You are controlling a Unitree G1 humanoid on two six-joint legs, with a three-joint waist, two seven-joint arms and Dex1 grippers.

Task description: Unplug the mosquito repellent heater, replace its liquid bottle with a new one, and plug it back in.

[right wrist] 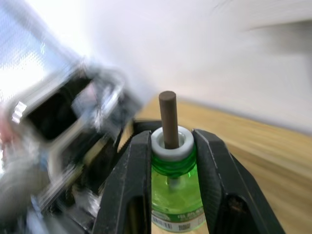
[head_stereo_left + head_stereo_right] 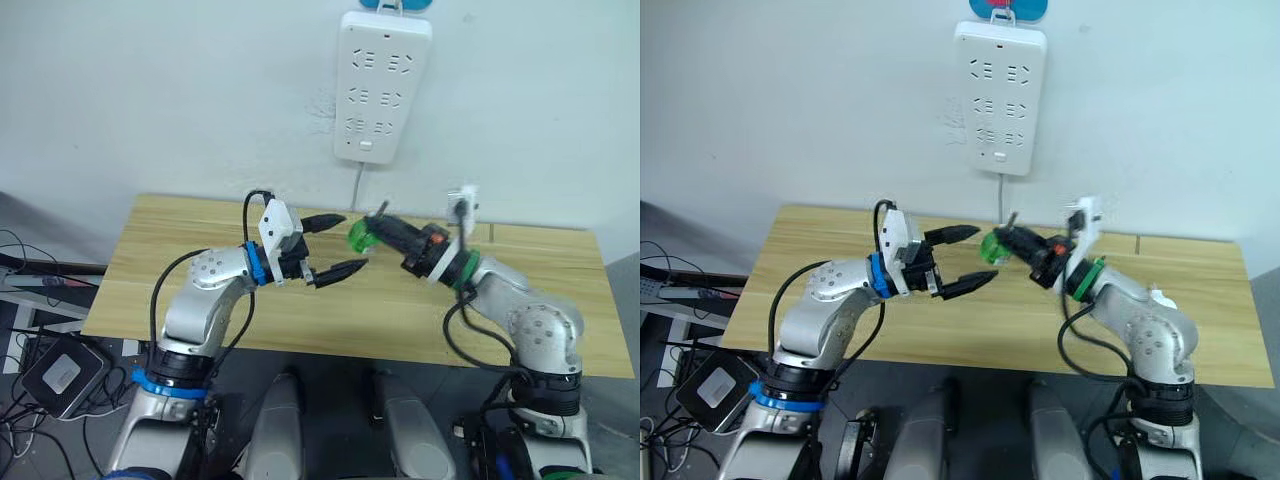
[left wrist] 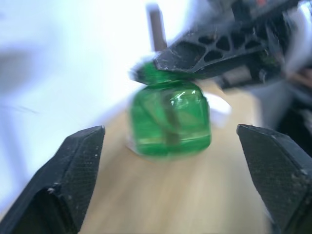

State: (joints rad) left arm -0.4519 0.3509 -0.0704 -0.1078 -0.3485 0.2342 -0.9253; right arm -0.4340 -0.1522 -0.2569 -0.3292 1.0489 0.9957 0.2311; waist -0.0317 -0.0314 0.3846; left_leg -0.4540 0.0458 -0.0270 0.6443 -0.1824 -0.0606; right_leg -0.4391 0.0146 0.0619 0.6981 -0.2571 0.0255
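Note:
A small translucent green liquid bottle [image 2: 357,236] with a bare dark wick [image 1: 168,117] and a white collar hangs above the wooden table [image 2: 300,320]. My right gripper [image 1: 170,144] is shut on its neck, one finger on either side. Facing the bottle from the left, my left gripper [image 2: 353,241] stands open; its fingertips are just short of the bottle, which lies ahead between them [image 3: 170,119]. A small white object [image 2: 1160,298] lies on the table by my right forearm; I cannot tell if it is the heater. The new one is out of view.
A long white power strip [image 2: 383,85] hangs on the wall above the table's far edge, its cord dropping behind the table. A black box [image 2: 60,375] and cables lie on the floor at the left.

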